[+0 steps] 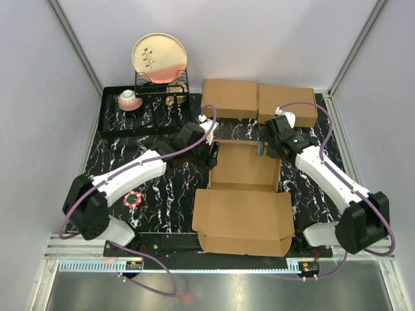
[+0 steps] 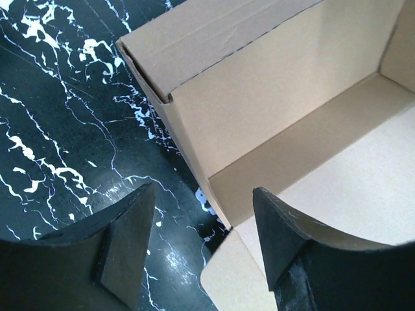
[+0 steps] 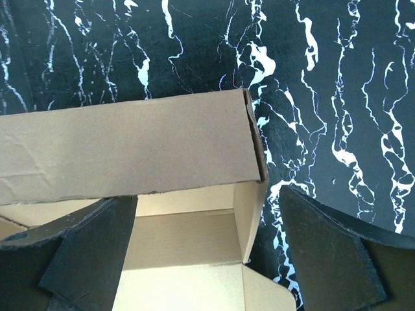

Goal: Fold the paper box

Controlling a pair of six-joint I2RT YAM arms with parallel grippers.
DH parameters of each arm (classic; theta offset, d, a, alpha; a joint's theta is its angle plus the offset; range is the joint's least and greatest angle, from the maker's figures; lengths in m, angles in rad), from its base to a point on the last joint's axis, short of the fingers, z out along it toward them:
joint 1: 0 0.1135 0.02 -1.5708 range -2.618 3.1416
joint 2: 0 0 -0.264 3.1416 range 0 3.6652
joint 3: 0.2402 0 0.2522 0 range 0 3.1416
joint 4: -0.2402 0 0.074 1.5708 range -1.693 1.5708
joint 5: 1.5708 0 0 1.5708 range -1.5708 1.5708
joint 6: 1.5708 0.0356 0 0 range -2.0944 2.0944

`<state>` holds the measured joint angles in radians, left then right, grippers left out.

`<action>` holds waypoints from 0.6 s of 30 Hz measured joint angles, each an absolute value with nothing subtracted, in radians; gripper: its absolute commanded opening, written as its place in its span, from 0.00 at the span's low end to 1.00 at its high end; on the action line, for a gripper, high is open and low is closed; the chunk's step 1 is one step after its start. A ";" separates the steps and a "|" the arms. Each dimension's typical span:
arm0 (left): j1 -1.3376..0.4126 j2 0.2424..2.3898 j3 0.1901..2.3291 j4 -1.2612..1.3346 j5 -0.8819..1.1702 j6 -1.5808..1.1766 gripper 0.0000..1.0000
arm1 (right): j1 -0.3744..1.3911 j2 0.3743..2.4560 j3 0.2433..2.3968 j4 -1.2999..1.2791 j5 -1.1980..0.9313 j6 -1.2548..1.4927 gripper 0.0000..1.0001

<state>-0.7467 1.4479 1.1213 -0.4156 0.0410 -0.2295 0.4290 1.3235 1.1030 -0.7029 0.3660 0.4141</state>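
Black, white-veined tabletop (image 1: 162, 194), pale walls (image 1: 259, 39) around. The paper box (image 1: 245, 170) sits at centre, lid (image 1: 243, 223) flat toward 6 o'clock. My left tool (image 1: 212, 155) and right tool (image 1: 262, 148) stand spread wide astride its sides, holding nothing.

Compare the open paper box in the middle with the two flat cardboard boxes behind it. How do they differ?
The paper box is open, walls raised, lid laid flat; the two flat boxes are shut. The paper box sits in the middle; the two flat boxes lie side by side at the back. Both are plain brown cardboard.
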 measured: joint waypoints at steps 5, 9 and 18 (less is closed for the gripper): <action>-0.710 1.574 1.173 -0.420 0.036 -0.236 0.64 | 0.411 1.435 1.107 -0.668 0.365 0.416 0.98; -0.676 1.670 1.254 -0.427 0.026 -0.233 0.63 | 0.395 1.511 1.141 -0.669 0.364 0.415 0.98; -0.624 1.716 1.324 -0.442 0.027 -0.226 0.63 | 0.383 1.527 1.257 -0.653 0.366 0.405 0.99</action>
<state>-0.6239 1.7164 1.3235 -0.4416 0.0273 -0.2256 0.3828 1.5272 1.2568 -0.6533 0.3656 0.4049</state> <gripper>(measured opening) 0.630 0.990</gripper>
